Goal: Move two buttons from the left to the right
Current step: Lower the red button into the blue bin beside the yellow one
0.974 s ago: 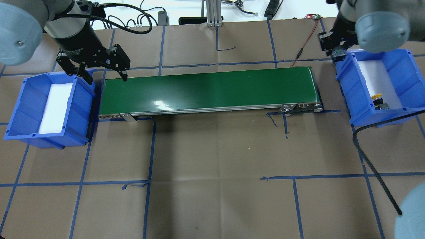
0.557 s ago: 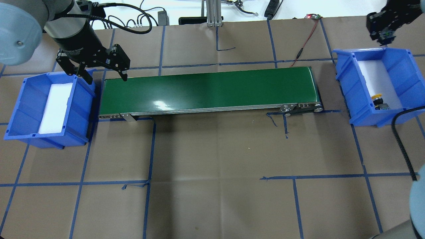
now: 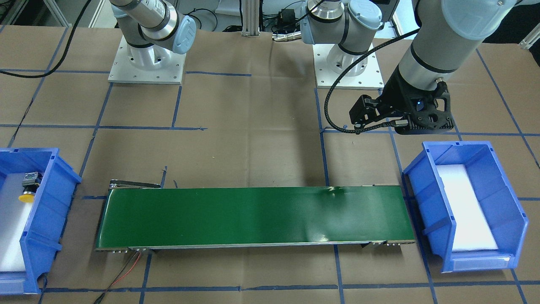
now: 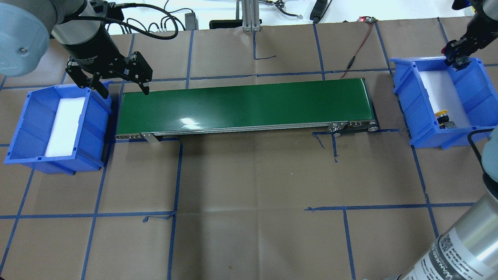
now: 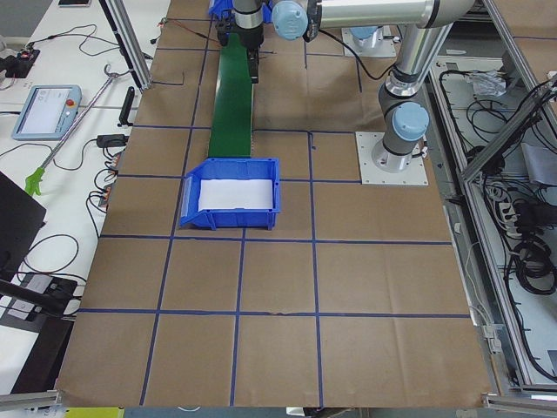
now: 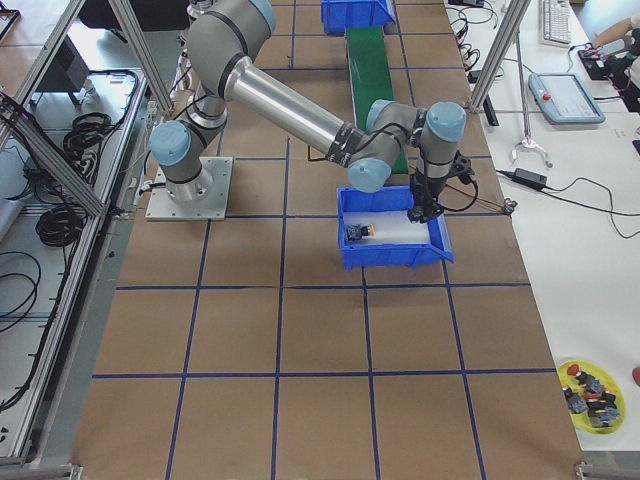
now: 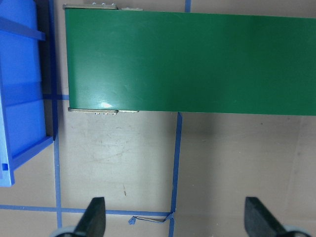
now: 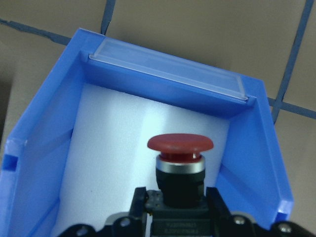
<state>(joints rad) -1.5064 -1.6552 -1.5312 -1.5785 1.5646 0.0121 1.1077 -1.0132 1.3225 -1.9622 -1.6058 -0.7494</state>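
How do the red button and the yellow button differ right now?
The red button is clamped in the right gripper, in the air over the right bin; the yellow button lies loose on that bin's foam. Red hangs over one end of the bin, yellow is at the opposite end. Caps differ in colour. Both have mushroom caps on dark bodies.

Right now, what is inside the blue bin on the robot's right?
White foam pad with the yellow button lying on it. The right gripper holds the red button over the pad, covering the foam beneath.
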